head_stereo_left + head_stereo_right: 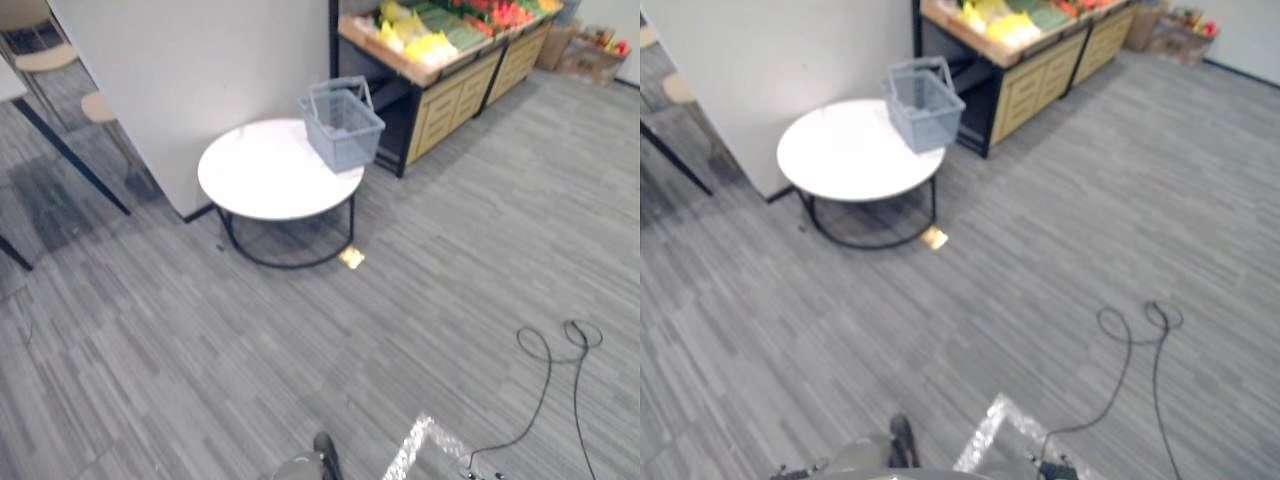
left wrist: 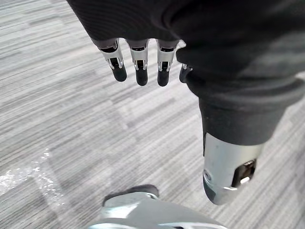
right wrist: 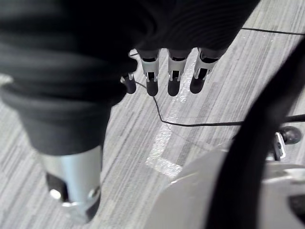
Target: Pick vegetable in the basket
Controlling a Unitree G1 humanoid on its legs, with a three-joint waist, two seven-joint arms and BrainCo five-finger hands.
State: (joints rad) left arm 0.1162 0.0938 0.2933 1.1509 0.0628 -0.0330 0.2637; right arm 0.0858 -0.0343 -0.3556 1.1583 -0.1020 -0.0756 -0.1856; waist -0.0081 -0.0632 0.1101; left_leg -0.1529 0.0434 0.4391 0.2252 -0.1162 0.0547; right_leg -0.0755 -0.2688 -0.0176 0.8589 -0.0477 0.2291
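A grey-blue plastic basket (image 1: 342, 124) stands on the right edge of a round white table (image 1: 262, 175), its handles up and nothing visible inside. Behind it a wooden produce stand (image 1: 450, 50) holds yellow, green and red vegetables (image 1: 430, 45). My left hand (image 2: 138, 67) hangs over bare carpet in the left wrist view, fingers straight and holding nothing. My right hand (image 3: 171, 78) hangs the same way over carpet in the right wrist view, fingers relaxed and free of any object. Both hands are far from the basket.
A white wall panel (image 1: 190, 70) rises just behind the table. A small yellow scrap (image 1: 351, 257) lies on the floor by the table's black ring base. Cardboard boxes (image 1: 590, 55) sit at the far right. Stools (image 1: 45, 60) stand at the far left. Grey carpet stretches between me and the table.
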